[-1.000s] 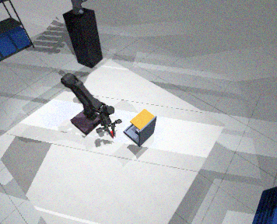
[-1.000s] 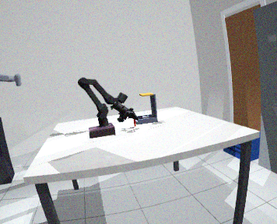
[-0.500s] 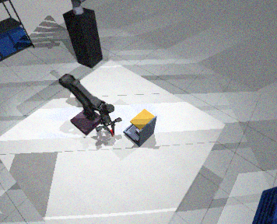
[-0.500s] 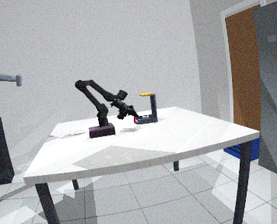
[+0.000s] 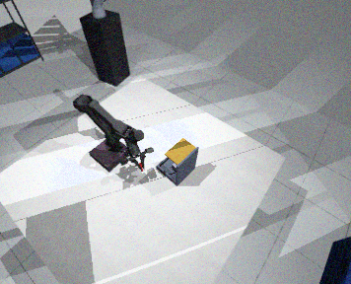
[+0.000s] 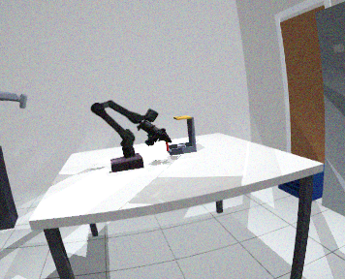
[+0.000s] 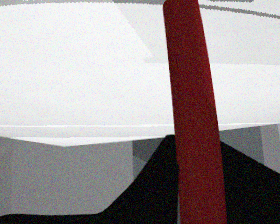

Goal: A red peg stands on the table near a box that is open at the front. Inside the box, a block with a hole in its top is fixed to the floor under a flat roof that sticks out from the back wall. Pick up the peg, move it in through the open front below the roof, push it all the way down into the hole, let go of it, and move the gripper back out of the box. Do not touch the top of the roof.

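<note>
The red peg point(image 5: 142, 167) point(image 6: 168, 146) point(image 7: 192, 90) is upright or nearly so, outside the box. My gripper point(image 5: 142, 164) point(image 6: 168, 141) point(image 7: 185, 143) is shut on it; the lower end looks slightly above the table, though the gap is too small to tell surely. The grey-blue box point(image 5: 187, 169) point(image 6: 192, 136) stands just to the right of the peg in the top and exterior views. Its yellow roof point(image 5: 180, 152) point(image 6: 182, 117) sticks out from the back wall toward the arm, higher than the fingertips. The block inside is small and partly hidden; its hole cannot be made out.
The white table point(image 5: 154, 222) point(image 6: 180, 184) bears the arm's dark base point(image 5: 107, 156) point(image 6: 127, 163), left of the box in the top and exterior views. The box's low front and side edges lie near the peg. A black pedestal point(image 5: 105, 46) stands beyond the table.
</note>
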You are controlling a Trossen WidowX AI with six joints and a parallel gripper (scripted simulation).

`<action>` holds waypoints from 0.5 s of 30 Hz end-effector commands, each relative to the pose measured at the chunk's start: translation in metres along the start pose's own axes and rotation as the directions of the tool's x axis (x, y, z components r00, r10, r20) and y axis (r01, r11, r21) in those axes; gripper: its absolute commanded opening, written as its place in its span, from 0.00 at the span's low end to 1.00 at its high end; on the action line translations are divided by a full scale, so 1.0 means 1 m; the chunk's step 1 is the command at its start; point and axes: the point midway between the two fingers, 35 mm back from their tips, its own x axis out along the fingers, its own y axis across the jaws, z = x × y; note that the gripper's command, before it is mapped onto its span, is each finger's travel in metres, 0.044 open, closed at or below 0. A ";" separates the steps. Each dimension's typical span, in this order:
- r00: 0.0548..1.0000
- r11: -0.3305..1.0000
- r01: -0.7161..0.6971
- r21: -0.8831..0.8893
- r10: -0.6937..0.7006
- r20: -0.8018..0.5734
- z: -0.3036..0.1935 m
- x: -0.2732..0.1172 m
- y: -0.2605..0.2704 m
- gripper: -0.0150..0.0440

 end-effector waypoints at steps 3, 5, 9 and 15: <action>1.000 1.000 0.009 -0.004 -0.009 0.001 -0.005 -0.001 -0.006 0.25; 1.000 1.000 0.012 -0.005 -0.012 0.002 -0.006 -0.001 -0.009 0.25; 1.000 1.000 0.017 -0.007 -0.016 0.005 -0.008 -0.001 -0.016 0.25; 1.000 1.000 0.024 -0.010 -0.024 0.008 -0.011 -0.001 -0.027 0.25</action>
